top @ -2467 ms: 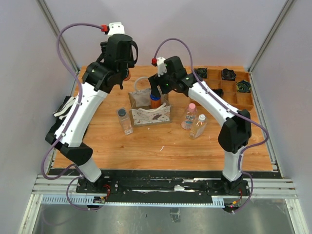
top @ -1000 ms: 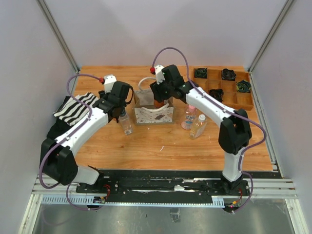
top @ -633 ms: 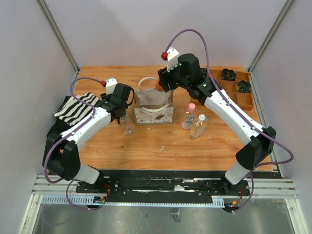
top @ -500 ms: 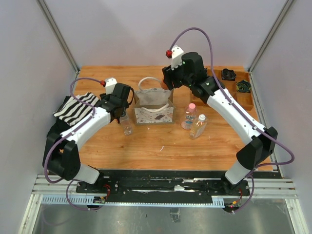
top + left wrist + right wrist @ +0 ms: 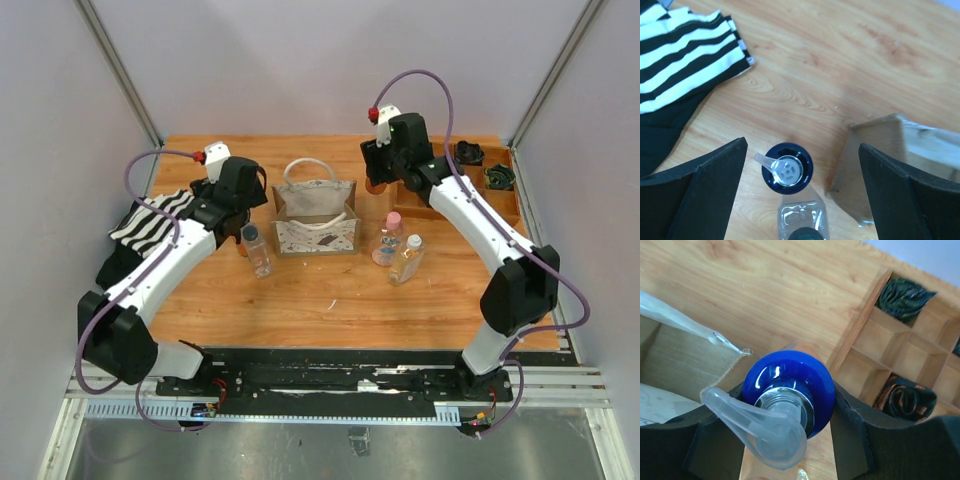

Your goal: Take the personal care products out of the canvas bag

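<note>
The right pincer [image 5: 787, 390] pinches a blue-capped pump bottle [image 5: 790, 371] aloft between the canvas bag [image 5: 315, 210] and the wooden tray [image 5: 858, 337] (near the far edge of the tabletop [image 5: 330, 300]). The left pincer [image 5: 802, 145], spread wide, hovers over a second blue-capped bottle [image 5: 787, 167], which stands on the bag's left-edge side.

1. The right gripper [image 5: 377, 186] no longer reaches down into the canvas bag [image 5: 316, 207]. It now hangs above the table between the bag and the wooden tray [image 5: 500, 205], just beside the tray's left edge.
2. The amber pump bottle [image 5: 788, 390] has left the bag with it, clamped between the right fingers.
3. The left gripper [image 5: 802, 143], raised high at first, is now low, left of the bag, with its fingers spread.
4. A second pump bottle [image 5: 787, 167] now stands on the table beneath it, just beside the grey-capped bottle [image 5: 256, 247].
5. The bag's mouth and handle are now uncovered.
</note>
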`<state>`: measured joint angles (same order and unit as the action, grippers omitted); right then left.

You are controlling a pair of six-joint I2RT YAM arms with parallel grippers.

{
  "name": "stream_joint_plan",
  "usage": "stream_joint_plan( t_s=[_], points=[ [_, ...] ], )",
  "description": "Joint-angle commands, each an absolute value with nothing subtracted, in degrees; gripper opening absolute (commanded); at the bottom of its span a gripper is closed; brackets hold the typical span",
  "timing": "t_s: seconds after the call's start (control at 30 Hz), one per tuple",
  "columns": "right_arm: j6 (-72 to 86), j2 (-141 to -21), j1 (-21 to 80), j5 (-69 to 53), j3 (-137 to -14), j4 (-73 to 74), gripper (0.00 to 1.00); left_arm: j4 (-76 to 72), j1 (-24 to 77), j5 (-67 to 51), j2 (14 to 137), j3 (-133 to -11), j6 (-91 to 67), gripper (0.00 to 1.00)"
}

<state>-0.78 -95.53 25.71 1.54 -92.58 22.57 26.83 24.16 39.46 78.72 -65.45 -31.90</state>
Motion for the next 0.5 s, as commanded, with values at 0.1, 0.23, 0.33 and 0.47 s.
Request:
stream_joint_plan(
  t_s=[0.1, 0.23, 0.33, 0.47],
  points=[
    [1.8, -101.7, 24.5, 1.3, -89.1, 18.0, 0.25, 27.9, 23.9, 37.5, 73.2, -71.4, -30.0, 0.98],
    [2.6, -105.9, 24.3, 0.5, -89.0, 18.1, 0.25, 27.7, 23.9, 36.5, 71.8, -73.3, -28.7, 0.99],
    [3.7, -107.9, 24.2, -0.8, -88.9, 18.6, 0.3, 28.3, 23.9, 35.8, 71.7, -74.8, -27.7, 0.99],
    [4.1, -107.9, 24.3, -0.2, -87.5, 18.2, 0.65, 27.7, 23.9, 34.0, 72.3, -75.8, -26.3, 0.99]
  ],
)
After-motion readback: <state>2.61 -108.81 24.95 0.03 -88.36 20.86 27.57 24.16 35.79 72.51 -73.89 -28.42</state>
